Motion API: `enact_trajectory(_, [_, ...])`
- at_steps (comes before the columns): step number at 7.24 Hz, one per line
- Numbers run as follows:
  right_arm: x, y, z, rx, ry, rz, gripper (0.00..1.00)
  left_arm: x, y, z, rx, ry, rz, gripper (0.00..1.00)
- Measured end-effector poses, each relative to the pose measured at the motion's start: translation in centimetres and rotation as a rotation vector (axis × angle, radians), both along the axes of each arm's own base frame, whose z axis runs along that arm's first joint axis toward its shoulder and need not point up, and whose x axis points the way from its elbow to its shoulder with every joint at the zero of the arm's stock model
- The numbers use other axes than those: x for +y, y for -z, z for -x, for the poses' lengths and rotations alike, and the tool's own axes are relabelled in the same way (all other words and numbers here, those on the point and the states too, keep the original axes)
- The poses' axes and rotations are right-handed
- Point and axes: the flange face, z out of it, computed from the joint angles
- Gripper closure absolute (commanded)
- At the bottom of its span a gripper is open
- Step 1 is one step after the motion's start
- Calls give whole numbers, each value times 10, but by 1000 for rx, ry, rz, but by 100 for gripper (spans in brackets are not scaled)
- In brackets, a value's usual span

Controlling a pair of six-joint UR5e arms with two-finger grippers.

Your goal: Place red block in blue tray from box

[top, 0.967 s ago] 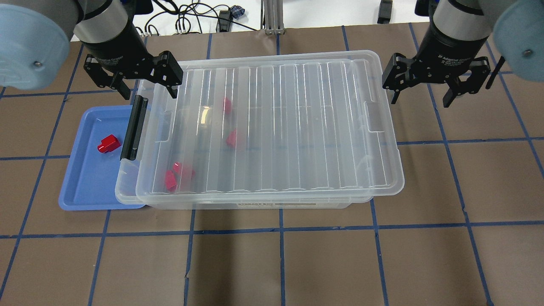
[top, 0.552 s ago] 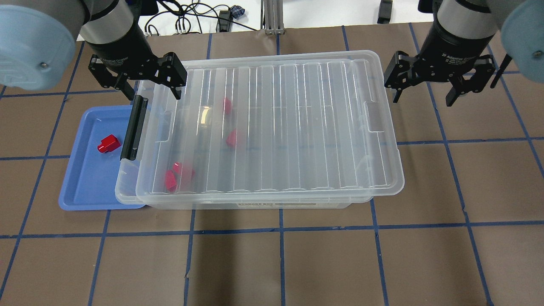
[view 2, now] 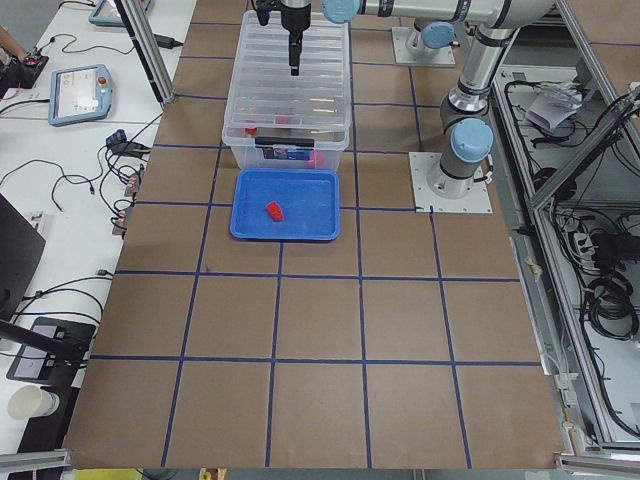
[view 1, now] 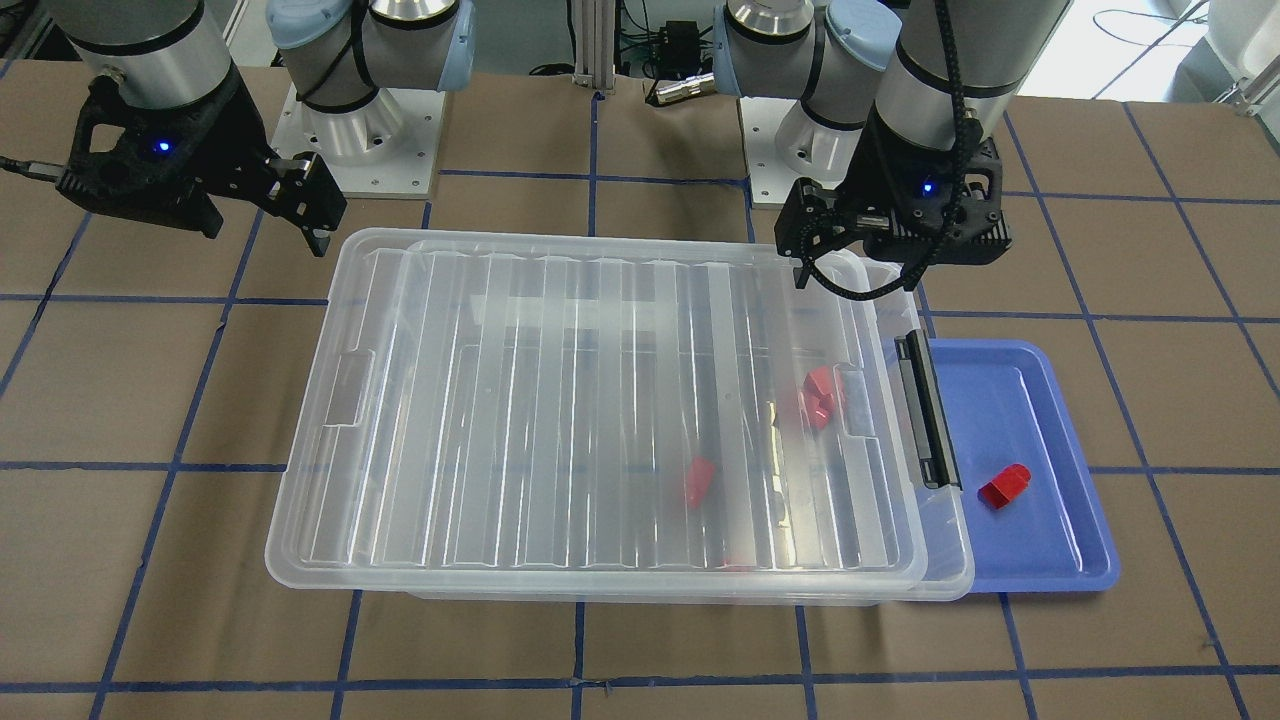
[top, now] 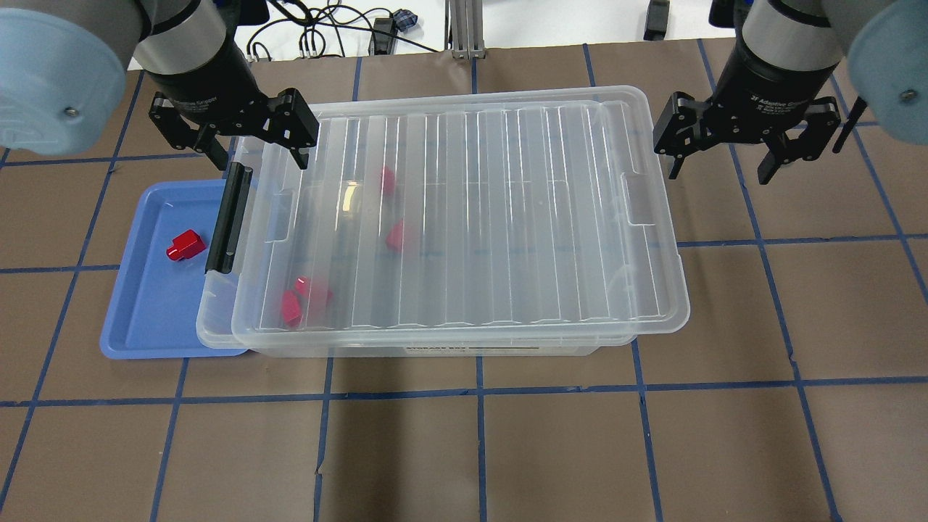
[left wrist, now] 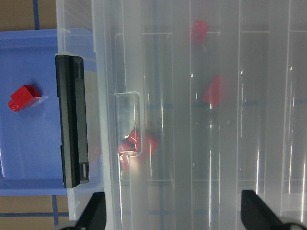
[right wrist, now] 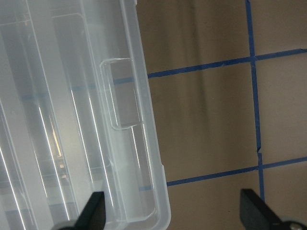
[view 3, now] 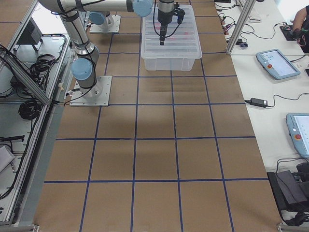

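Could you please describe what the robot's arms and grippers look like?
Both arms are silver-grey tubes with pale blue joint caps. The left gripper and right gripper are black, two-fingered, with white lettering on the wrist. A ribbed black cable runs down the left arm.

The small glossy red plastic block (top: 185,245) lay on its side in the shallow blue plastic tray (top: 145,312) on my desk, toward the tray's far end. The large clear plastic box (top: 652,217) stood just beside it with its ribbed lid on top. The end with the black latch bar (top: 229,219) overhung the tray's rim.
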Motion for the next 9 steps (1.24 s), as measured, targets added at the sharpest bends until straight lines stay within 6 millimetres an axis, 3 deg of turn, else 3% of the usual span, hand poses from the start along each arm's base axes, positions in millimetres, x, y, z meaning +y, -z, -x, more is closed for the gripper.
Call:
enact_trajectory(4, [-10,16,3,-2,19,-30,0,-1,3,2,2,3,-5,0])
enact_trajectory(9, [-11,22,3,-1,19,-51,0,0,3,6,3,8,-5,0])
